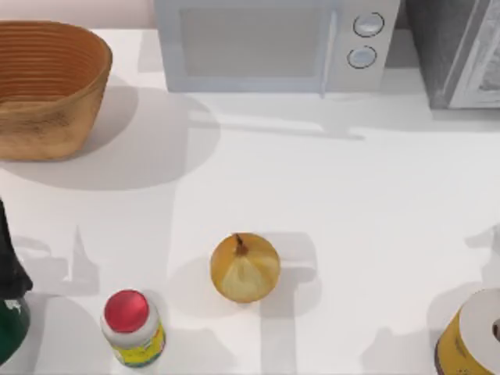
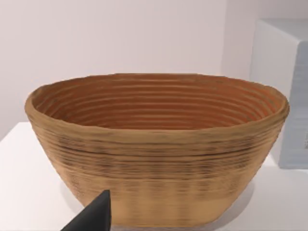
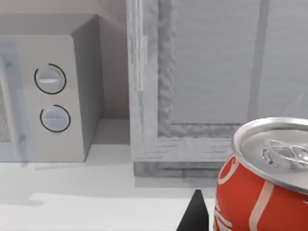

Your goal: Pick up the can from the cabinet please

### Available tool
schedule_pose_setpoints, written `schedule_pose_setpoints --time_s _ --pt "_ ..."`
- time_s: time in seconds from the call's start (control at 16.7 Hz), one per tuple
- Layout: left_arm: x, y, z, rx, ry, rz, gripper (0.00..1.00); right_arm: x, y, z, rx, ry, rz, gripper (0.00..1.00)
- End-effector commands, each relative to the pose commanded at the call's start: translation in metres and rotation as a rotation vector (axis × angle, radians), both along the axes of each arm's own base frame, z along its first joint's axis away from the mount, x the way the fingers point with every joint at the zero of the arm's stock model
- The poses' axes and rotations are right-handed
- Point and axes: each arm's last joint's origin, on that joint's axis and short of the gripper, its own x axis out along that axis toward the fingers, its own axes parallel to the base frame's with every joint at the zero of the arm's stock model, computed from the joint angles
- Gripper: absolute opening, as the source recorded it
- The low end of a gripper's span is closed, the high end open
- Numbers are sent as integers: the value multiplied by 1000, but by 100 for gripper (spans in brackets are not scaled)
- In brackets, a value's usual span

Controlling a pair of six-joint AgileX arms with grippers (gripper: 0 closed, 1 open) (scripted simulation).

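The red can (image 3: 260,185) stood upright close before the right gripper (image 3: 195,214), near the closed cabinet (image 3: 202,82) at the table's far right. Whether either gripper's jaws were open could not be told. The left gripper (image 2: 91,216) faced the basket (image 2: 159,159) at far left.

In the top view the basket (image 1: 47,90) runs off the left edge, the microwave (image 1: 273,43) and the cabinet (image 1: 461,51) are cut by the top edge, and a dark green thing (image 1: 12,312) at the bottom left and a yellow roll (image 1: 473,336) at the bottom right are each only partly in the picture. Just beside the right pincer's dark fingertip (image 3: 195,214), the red can (image 3: 262,178) is cut off by the edge, so its label cannot be read. The left pincer's fingertip (image 2: 94,216) pokes in before the basket, its grip hidden.
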Motion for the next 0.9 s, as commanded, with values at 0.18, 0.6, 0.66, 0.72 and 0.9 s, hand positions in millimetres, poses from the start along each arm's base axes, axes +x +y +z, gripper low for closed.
schedule_pose_setpoints --time_s 0.18,0.6,0.66,0.72,0.9 --pt "0 0 0 0 0 0 100 0 0 -1 2 9 2 0" --pt "0 0 0 0 0 0 100 17 -9 37 -24 -47 119 0" --pt "0 0 0 0 0 0 100 23 -13 45 -31 -50 147 0" --pt "0 0 0 0 0 0 100 31 -18 52 -39 -51 175 0" --pt "0 0 0 0 0 0 100 63 -44 66 -57 -40 268 0"
